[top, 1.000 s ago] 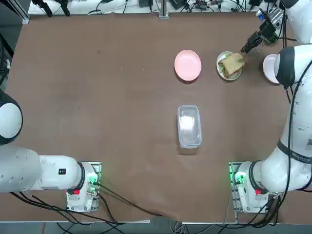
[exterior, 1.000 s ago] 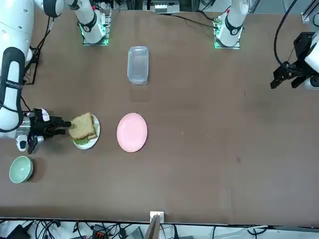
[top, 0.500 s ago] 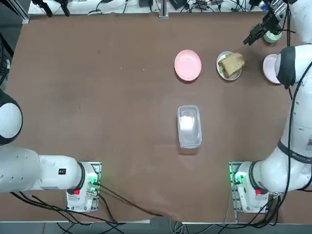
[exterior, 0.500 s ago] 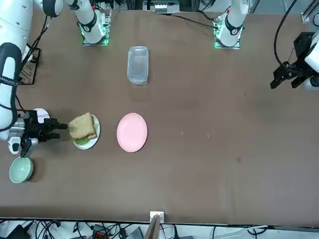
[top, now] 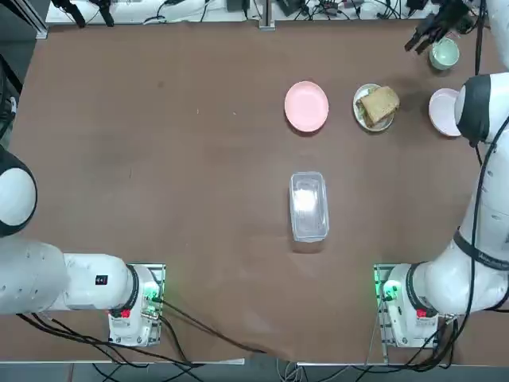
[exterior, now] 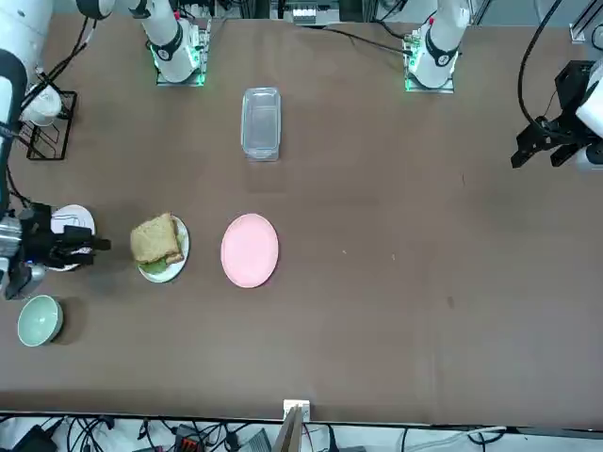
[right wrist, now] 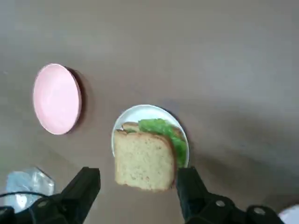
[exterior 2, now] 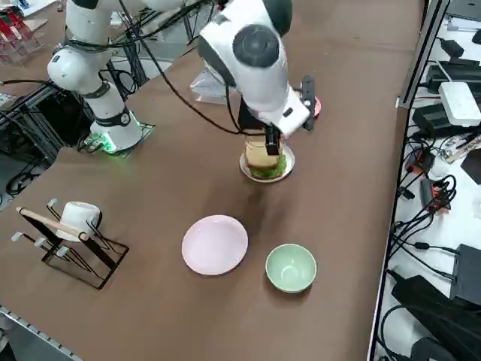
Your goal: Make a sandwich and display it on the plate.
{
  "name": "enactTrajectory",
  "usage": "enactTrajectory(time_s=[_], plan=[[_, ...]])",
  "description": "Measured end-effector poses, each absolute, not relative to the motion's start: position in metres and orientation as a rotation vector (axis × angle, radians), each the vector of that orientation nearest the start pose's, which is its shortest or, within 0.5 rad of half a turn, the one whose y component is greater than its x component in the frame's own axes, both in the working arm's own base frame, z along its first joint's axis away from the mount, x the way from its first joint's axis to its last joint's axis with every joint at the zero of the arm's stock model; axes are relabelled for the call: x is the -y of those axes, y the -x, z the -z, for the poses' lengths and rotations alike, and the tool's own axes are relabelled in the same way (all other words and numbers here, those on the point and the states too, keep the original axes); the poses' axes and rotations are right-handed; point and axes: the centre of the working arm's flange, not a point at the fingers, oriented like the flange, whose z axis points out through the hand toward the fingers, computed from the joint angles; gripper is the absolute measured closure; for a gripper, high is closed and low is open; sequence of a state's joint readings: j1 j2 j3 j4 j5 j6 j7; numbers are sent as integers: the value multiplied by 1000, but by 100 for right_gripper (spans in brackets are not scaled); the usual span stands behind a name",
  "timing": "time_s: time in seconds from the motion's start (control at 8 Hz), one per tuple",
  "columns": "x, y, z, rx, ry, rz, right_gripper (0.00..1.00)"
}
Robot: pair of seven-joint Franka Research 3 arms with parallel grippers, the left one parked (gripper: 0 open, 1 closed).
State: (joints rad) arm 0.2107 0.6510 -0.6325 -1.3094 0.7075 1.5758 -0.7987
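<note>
Tabletop [top: 159,159], top view: pink plate [top: 306,106] at 9 o'clock of the sandwich [top: 378,103], second white plate [top: 442,111] at 3, green bowl [top: 444,53] at 1–2, clear container [top: 308,205] at 7. Sandwich sits on the plate [top: 359,114], lettuce edge toward 7, squarish, no clear long axis. Right pincer [top: 421,36] spread wide, empty, raised at 1 o'clock; nothing blocks the sandwich.

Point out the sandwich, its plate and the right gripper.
sandwich [right wrist: 144,161]: right wrist view, on the top bread slice.
plate [right wrist: 148,112]: right wrist view, on the bare white rim.
right gripper [exterior: 91,245]: front view, between the open fingertips.
</note>
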Motion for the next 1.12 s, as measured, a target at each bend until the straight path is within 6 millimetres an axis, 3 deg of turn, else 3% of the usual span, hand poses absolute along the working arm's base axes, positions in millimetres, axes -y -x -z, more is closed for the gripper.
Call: enactTrajectory(time_s=[0.25, 0.62, 1.12], plan=[[110, -694, -433, 511, 2765, -6, 0], [112, -694, -485, 390, 2890, 41, 0], [67, -675, -565, 315, 3117, 53, 0]])
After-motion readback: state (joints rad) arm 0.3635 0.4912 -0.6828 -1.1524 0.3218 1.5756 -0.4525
